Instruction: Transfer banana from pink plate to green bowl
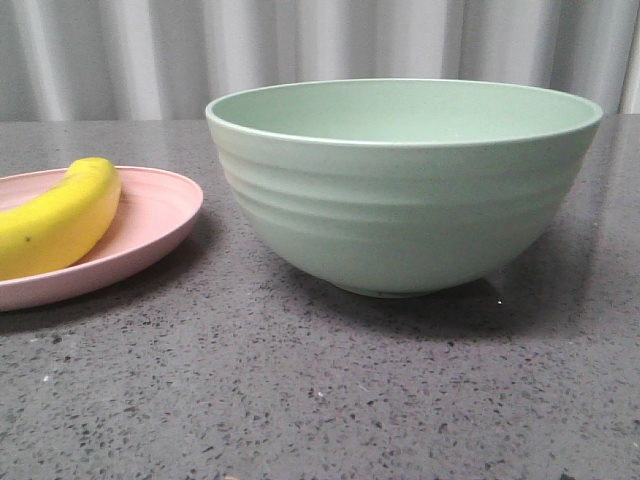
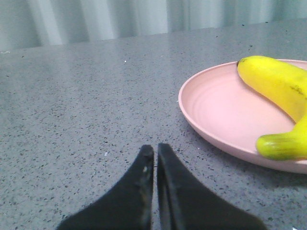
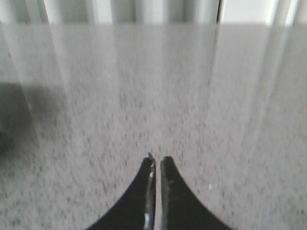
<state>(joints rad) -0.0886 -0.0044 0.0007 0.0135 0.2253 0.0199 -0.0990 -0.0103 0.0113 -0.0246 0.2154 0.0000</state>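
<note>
The yellow banana (image 1: 60, 215) lies on the pink plate (image 1: 150, 225) at the left of the front view. The large mint-green bowl (image 1: 400, 190) stands to the plate's right and looks empty. In the left wrist view the banana (image 2: 280, 96) rests on the pink plate (image 2: 220, 112), which lies ahead and to one side of my left gripper (image 2: 155, 149). That gripper is shut and empty, low over the table. My right gripper (image 3: 157, 161) is shut and empty over bare table. Neither gripper shows in the front view.
The grey speckled tabletop (image 1: 320, 400) runs back to a pale corrugated wall (image 1: 320, 50). A dark shadow (image 3: 14, 110) lies at the edge of the right wrist view.
</note>
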